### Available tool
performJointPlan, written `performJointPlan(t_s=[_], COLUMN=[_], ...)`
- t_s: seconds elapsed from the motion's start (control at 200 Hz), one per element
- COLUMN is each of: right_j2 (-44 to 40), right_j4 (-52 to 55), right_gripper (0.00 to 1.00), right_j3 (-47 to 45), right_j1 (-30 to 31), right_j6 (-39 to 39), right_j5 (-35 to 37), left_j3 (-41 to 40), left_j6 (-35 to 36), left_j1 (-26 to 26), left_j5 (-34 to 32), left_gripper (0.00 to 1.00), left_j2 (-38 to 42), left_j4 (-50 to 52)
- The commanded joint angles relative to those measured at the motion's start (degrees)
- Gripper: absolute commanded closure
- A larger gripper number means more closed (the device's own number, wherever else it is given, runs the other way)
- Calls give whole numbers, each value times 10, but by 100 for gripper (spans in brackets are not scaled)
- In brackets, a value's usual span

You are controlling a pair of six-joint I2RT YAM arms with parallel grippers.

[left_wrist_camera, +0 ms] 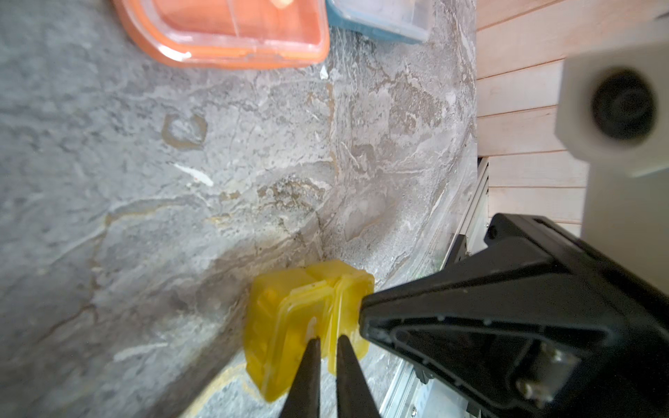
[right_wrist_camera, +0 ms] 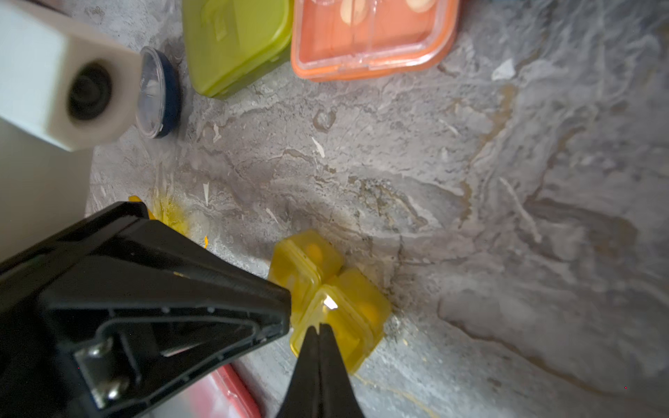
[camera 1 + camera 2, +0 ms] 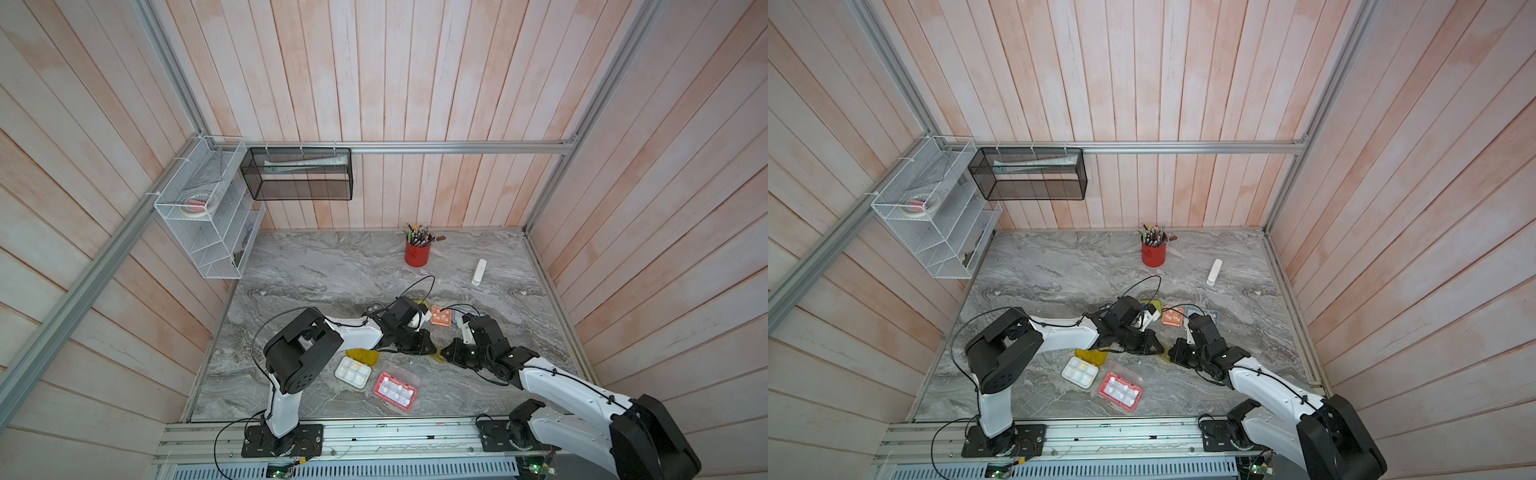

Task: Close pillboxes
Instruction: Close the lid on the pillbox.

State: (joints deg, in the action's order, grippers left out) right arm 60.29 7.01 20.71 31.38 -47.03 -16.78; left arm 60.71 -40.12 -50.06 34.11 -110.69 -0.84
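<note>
Yellow see-through plastic pillbox (image 3: 437,358), the small one, sits on the grey marble-look tabletop (image 3: 316,270) in the lower middle of the frame in both top views, wedged between the two arms' tips. Left gripper (image 1: 327,338) is nearly closed, pinching the box (image 1: 289,318) by its rim. Right gripper (image 2: 318,327) is fully closed, tips touching the lid. Rounded orange plastic pillbox (image 3: 440,316) lies just above it in frame, lid down.

At the back of my grey marble tabletop (image 3: 316,266) stands a red cup (image 3: 416,254) of pencils, with a slim white stick (image 3: 479,272) lying near it. On my wall hang a white wire rack (image 3: 203,224) and a black mesh basket (image 3: 297,174), side by side.
</note>
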Motion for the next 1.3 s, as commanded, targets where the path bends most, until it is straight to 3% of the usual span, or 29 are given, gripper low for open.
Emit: performJointPlan(t_s=[0.0, 1.295], right_j2=[-6, 17], right_j4=[-5, -34], right_gripper=[94, 95], right_j3=[-11, -43], right_j1=[4, 5], right_j6=[-10, -15], right_j5=[2, -1], left_j3=[5, 12], left_j6=[7, 6], left_j1=[-3, -4], left_j5=[-15, -11], left_gripper=[86, 86], left_j2=[-23, -33], left_j4=[27, 32])
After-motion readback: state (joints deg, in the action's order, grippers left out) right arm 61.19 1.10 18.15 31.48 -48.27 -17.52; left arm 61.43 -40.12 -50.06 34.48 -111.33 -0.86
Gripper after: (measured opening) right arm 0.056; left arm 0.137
